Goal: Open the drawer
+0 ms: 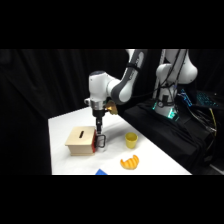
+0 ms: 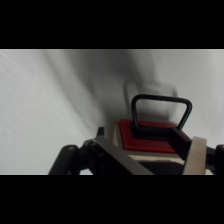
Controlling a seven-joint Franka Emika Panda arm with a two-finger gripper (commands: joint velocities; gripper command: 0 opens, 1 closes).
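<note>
The white arm is reaching down from the upper right, its gripper (image 1: 100, 134) hanging right at the red-fronted drawer (image 1: 94, 144) of the tan wooden box (image 1: 80, 141), which is sitting near the table's (image 1: 65, 122) middle. The black loop handle (image 2: 161, 114) is standing out from the red front, at twelve o'clock from the linkage in the wrist view. Whether the tool is clenched or released, I cannot tell. A yellow cup (image 1: 131, 140) is standing at three o'clock from the box, a yellow-orange croissant-like object (image 1: 130, 162) lying at four o'clock.

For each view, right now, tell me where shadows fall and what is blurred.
Side view: the arm casts a faint shadow on the table beside the wooden box. Wrist view: the black handle throws a soft grey shadow on the white surface behind it; the pincer parts at the bottom edge are blurred.
</note>
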